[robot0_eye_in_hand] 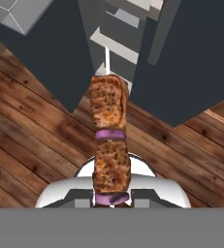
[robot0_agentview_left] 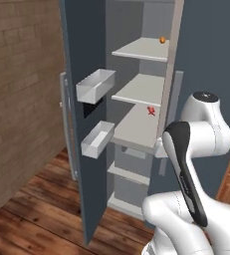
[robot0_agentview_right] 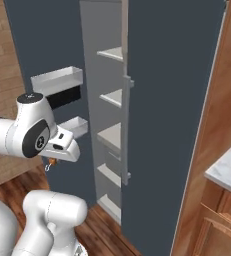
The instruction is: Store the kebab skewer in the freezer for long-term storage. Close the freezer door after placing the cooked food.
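Browned meat chunks with thin purple onion slices are threaded on the kebab skewer (robot0_eye_in_hand: 109,140), which the closed gripper (robot0_eye_in_hand: 111,199) pinches at its upper end, low over the wooden floor (robot0_eye_in_hand: 31,131) in front of the open freezer (robot0_agentview_left: 136,124). It looks light and stiff along its thin stick, but greasy and crumbly on the chunks. I judge the bare stick end the surest hold, since a squeeze on the meat could let it slip or turn.

Flat, even rendered light; soft, slightly blurry.
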You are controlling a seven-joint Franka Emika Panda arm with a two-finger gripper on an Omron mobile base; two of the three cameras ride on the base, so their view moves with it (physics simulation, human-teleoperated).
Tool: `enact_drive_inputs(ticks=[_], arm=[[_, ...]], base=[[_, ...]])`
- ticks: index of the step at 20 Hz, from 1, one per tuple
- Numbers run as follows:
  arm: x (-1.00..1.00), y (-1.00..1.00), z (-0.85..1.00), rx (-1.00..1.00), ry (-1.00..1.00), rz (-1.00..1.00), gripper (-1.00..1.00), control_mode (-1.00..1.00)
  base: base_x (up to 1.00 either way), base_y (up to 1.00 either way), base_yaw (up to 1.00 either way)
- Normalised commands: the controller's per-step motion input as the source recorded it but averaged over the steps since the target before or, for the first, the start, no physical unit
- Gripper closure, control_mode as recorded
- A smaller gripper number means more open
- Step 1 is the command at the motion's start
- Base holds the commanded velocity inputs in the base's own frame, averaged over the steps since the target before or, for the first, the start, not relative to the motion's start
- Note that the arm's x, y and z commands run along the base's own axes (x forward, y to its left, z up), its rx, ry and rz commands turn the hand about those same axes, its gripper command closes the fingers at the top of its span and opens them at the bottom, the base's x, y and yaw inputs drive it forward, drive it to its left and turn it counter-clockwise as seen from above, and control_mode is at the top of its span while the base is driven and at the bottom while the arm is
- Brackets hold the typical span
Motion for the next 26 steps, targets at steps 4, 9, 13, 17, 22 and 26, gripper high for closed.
enact_drive_inputs(ticks=[4, 9, 13, 17, 22, 26], arm=[[0.00, 0.00, 0.00, 0.00, 0.00, 0.00, 1.00, 1.00], [0.00, 0.00, 0.00, 0.00, 0.00, 0.00, 1.00, 1.00], [0.00, 0.00, 0.00, 0.00, 0.00, 0.00, 1.00, 1.00], [0.00, 0.00, 0.00, 0.00, 0.00, 0.00, 1.00, 1.00], [0.00, 0.00, 0.00, 0.00, 0.00, 0.00, 1.00, 1.00], [0.00, 0.00, 0.00, 0.00, 0.00, 0.00, 1.00, 1.00]], base=[[0.31, 0.32, -0.05], [0.30, 0.08, -0.16], [0.38, 0.02, -0.32], [0.35, 0.28, -0.29], [0.35, 0.58, -0.23], [0.30, 0.46, -0.17]])
